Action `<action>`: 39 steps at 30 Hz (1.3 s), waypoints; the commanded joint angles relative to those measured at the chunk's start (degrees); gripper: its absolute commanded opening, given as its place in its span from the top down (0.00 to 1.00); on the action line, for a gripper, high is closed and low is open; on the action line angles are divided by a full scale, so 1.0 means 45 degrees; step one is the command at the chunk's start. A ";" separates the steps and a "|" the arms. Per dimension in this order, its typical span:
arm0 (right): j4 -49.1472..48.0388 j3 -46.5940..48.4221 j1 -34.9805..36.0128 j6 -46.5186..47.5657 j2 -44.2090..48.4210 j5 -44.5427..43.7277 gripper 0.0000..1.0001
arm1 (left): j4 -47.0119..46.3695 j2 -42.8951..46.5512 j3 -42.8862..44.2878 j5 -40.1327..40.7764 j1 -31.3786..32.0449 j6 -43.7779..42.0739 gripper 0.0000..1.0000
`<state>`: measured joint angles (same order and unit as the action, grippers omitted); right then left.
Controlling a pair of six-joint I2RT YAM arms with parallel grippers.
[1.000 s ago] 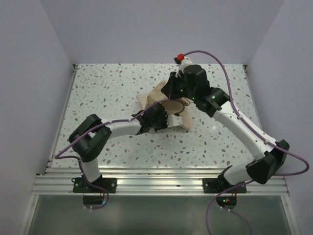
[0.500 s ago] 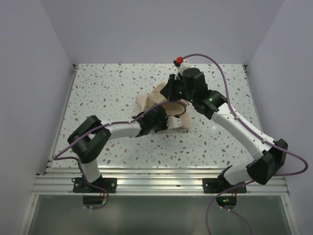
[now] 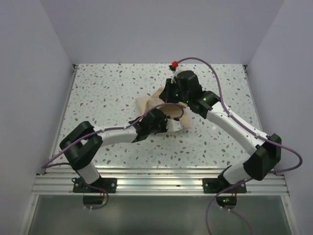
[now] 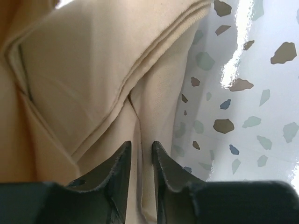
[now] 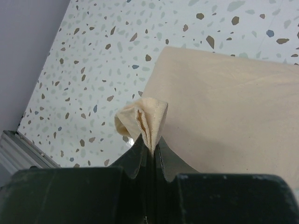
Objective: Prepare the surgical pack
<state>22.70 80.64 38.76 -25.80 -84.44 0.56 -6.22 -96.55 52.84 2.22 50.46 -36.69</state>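
The pack's beige cloth (image 3: 146, 103) lies as a folded bundle mid-table, mostly covered by both wrists. My left gripper (image 3: 164, 122) sits low over its near right edge. In the left wrist view the fingers (image 4: 141, 145) stand a narrow gap apart, a fold of the cloth (image 4: 84, 70) running under that gap. My right gripper (image 3: 168, 93) hovers over the bundle's far side. Its jaws (image 5: 150, 144) are shut on a bunched, hemmed corner (image 5: 142, 116) lifted above the flat cloth (image 5: 224, 102). No tray, instruments or gauze show.
The speckled white table (image 3: 107, 88) is walled on the left, right and back. An aluminium rail (image 3: 161, 183) runs along the near edge by the arm bases. Purple cables (image 3: 205, 61) loop off both arms.
The left jaws have parted slightly on the cloth. The right wrist has lowered over the bundle with its corner still pinched.
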 commanded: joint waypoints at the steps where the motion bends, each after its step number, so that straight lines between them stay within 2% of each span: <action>1: -0.0493 0.0478 -0.0059 0.0011 -0.0121 -0.0026 1.00 | -0.1333 0.1182 -0.0042 0.0367 0.0076 -0.0070 0.70; 4: -0.0513 0.0517 -0.0059 -0.0028 -0.0219 0.0013 1.00 | -0.1392 0.1534 -0.0198 0.0134 0.0096 -0.0050 0.66; 10: -0.0552 0.0439 -0.0079 -0.0067 -0.0219 0.0052 1.00 | -0.1079 0.1300 -0.0238 0.0035 0.0213 0.0027 0.65; 16: -0.0532 0.0361 -0.0079 -0.0048 -0.0199 0.0110 1.00 | -0.0514 0.2431 -0.0491 -0.0280 0.0798 0.0728 0.62; 18: -0.0533 0.0322 -0.0079 -0.0047 -0.0161 0.0227 1.00 | -0.0318 0.3386 -0.0841 -0.0414 0.1032 0.1139 0.61; 24: -0.1020 -0.0653 -0.0060 -0.0379 0.0209 0.0540 1.00 | -0.0162 0.6959 -0.1877 -0.0806 0.1053 0.3928 0.61; 29: -0.2169 -0.2485 -0.0079 -0.0808 0.0932 0.1067 1.00 | 0.0522 0.9206 -0.1996 0.0520 0.1014 0.5533 0.58; 34: -0.3206 -0.4672 -0.0059 -0.1472 0.2062 0.1555 1.00 | 0.0952 0.9192 -0.1625 0.1538 0.0176 0.6628 0.55; 39: -0.4106 -0.6219 0.0038 -0.1941 0.2827 0.1634 1.00 | 0.0272 0.7475 -0.1391 0.1344 -0.1250 0.6883 0.56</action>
<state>9.78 54.72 38.57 -32.08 -74.96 6.00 -4.43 -59.53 44.80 7.11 47.24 -8.71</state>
